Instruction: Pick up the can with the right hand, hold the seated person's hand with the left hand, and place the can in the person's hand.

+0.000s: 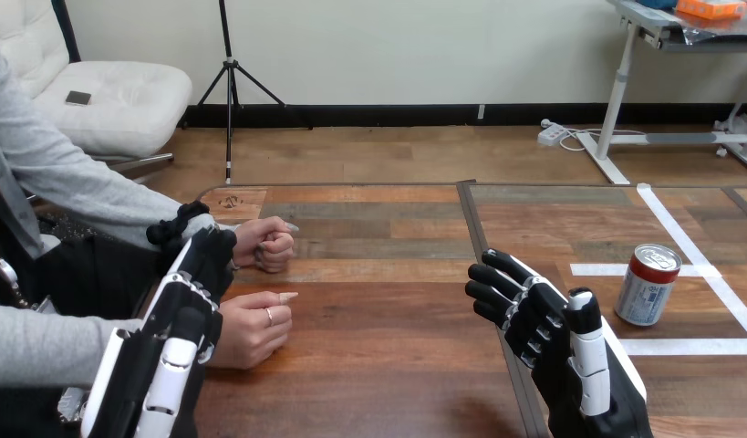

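can (648, 285) stands near loose-fingered right hand (543, 315); left hand (182, 310), fingers (214, 254) apart, beside person's hand (255, 330).

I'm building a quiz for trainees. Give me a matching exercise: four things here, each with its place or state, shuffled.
1 can
2 right hand
3 left hand
4 person's farther hand

A closed in a fist on the table
B upright among white tape lines
C next to the person's nearer hand
D open, apart from the can

Pairs: 1-B, 2-D, 3-C, 4-A
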